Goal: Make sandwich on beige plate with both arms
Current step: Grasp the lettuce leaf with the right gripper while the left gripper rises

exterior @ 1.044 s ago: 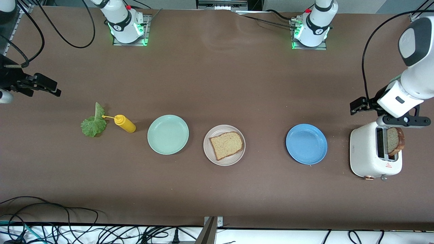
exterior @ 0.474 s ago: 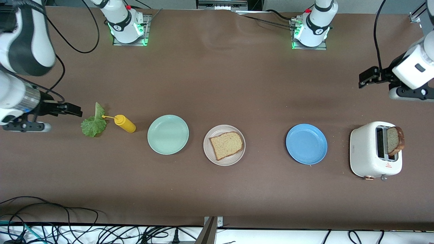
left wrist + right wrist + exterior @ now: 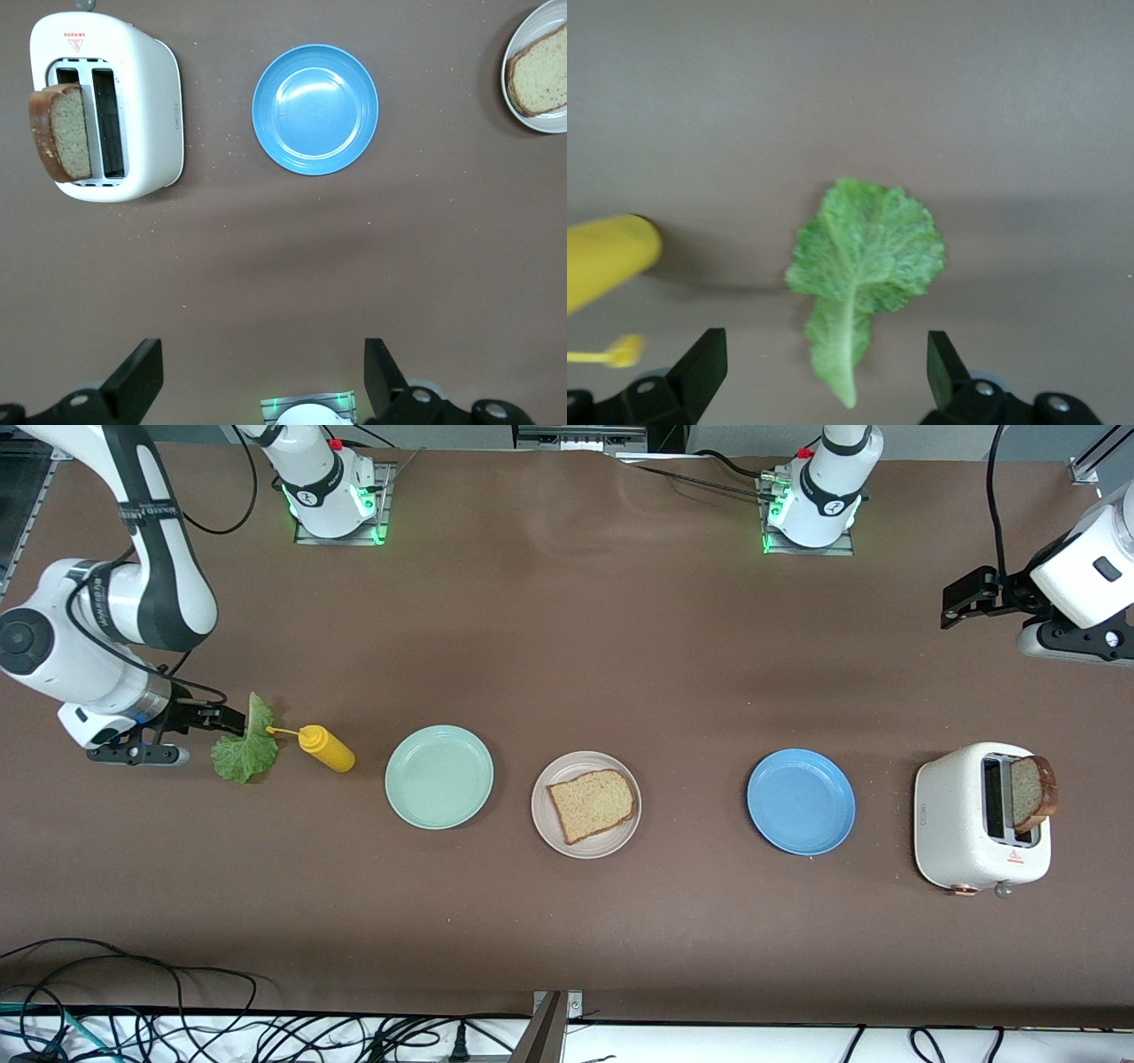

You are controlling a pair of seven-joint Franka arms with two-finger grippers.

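A tan bread slice (image 3: 592, 804) lies on the beige plate (image 3: 542, 825) at mid-table; both show in the left wrist view, slice (image 3: 540, 78) on plate (image 3: 532, 125). A second slice (image 3: 1032, 790) (image 3: 62, 133) stands upright in a white toaster (image 3: 961, 819) (image 3: 142, 106). The green lettuce leaf (image 3: 244, 748) (image 3: 864, 261) lies flat toward the right arm's end. My right gripper (image 3: 223, 720) (image 3: 824, 359) hangs open over the leaf's stem end, one finger on each side. My left gripper (image 3: 961, 600) (image 3: 263, 367) is open and empty over bare table near the toaster.
A yellow squeeze bottle (image 3: 326, 748) (image 3: 602, 261) lies right beside the lettuce, its nozzle pointing at the leaf. A mint-green plate (image 3: 438, 777) and a blue plate (image 3: 801, 801) (image 3: 314, 108) flank the beige one. Cables run along the table's front edge.
My right arm swung in from the table's end and brought its gripper over the lettuce. My left gripper moved off the toaster toward the robots' bases, leaving the slice in the slot.
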